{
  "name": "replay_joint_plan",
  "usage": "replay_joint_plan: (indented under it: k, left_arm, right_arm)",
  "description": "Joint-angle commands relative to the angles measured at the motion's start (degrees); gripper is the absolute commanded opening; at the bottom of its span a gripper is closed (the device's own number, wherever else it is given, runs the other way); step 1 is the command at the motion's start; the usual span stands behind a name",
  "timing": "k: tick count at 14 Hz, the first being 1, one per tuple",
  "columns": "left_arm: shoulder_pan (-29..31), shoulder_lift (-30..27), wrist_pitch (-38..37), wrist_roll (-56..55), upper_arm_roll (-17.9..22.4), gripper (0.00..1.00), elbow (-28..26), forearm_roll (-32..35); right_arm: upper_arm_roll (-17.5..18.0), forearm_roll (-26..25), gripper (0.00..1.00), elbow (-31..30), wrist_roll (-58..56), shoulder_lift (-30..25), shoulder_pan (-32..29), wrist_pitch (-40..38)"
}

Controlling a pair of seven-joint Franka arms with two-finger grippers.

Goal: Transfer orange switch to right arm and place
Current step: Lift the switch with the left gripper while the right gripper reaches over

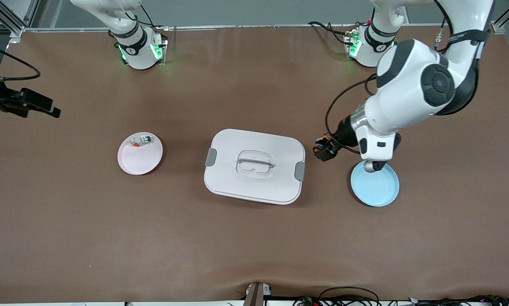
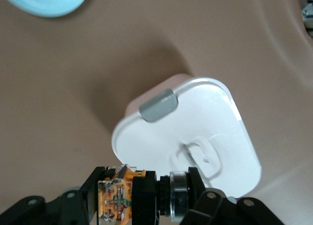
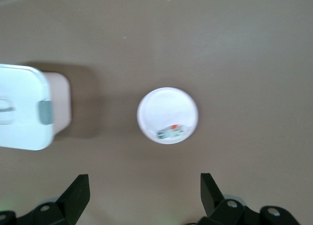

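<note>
From the front view I am seeing the left end effector [image 1: 325, 149] hanging over the bare worktop [image 1: 254, 238] between the white lidded box [image 1: 254, 165] and the blue plate [image 1: 375, 185], clenched on the orange switch [image 1: 321, 146], which is showing only as a small orange and black speck. The right end effector [image 1: 37, 106] is moving over the right arm's end of the worktop, and the pink plate [image 1: 140, 153] is carrying a small white switch [image 1: 140, 140]. The left wrist view is giving me what the front cannot: the orange switch [image 2: 139, 195] is lying sideways between the fingers [image 2: 88, 195], with an orange, partly clear block, a black body and a glinting ring. The right wrist view is showing that end effector [image 3: 145, 191] released, jaws spread wide, above the pink plate [image 3: 167, 115].
</note>
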Motion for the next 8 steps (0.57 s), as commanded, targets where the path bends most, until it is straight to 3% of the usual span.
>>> replay_joint_plan:
  k: [1, 5, 8]
  left_arm:
    - [-3.4, 4.8, -1.4, -13.5, 0.0, 0.00, 6.9, -1.4]
    - [-7.6, 7.0, -0.7, -30.7, 0.0, 0.00, 10.2, -1.8]
    - [-11.5, 7.4, -0.7, -35.1, 0.0, 0.00, 11.6, -1.7]
  right_arm:
    - [-0.1, 7.7, 1.00, -7.1, 1.5, -4.1, 0.1, 4.8]
    - [0.0, 21.5, 1.00, -15.1, 1.9, -5.9, 5.0, 14.1]
    - [0.0, 29.7, 1.00, -20.0, 3.3, -6.0, 8.1, 22.4]
